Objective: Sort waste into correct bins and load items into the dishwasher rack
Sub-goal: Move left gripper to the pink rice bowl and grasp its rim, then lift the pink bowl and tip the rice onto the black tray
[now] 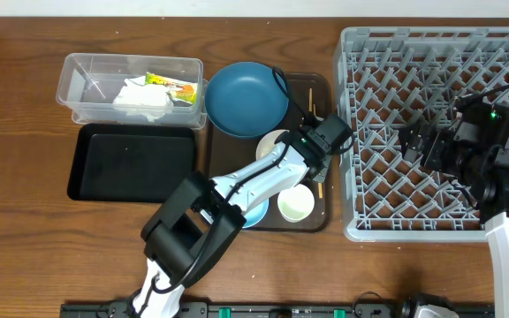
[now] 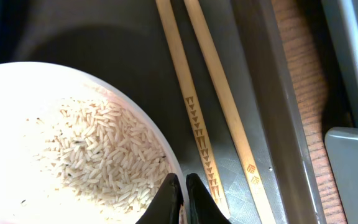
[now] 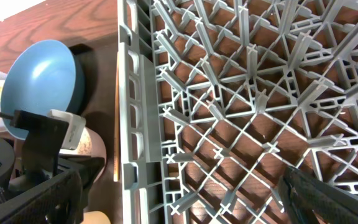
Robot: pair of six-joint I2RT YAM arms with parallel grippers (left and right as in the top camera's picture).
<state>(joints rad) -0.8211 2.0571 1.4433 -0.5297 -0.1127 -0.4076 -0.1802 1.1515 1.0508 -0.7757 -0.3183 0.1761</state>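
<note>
left hand [image 2: 182,198] pinches rim of bowl [image 2: 17,93] holding rice [image 2: 98,155]; right hand [image 3: 182,193] wide open over rack [image 3: 247,74].

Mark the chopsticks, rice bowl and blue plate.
chopsticks [image 2: 192,112]: left wrist view, patterned stretch of the left stick.
rice bowl [image 2: 5,93]: left wrist view, bare white inner wall.
blue plate [image 1: 246,95]: overhead view, centre of the plate.

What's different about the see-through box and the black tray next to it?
The clear plastic tub has tall see-through walls; the black tray is dark and flat with a low rim. The tub holds crumpled white tissue and a yellow-green wrapper; nothing shows in the tray. Both are rectangles lying side by side on the wooden table.
</note>
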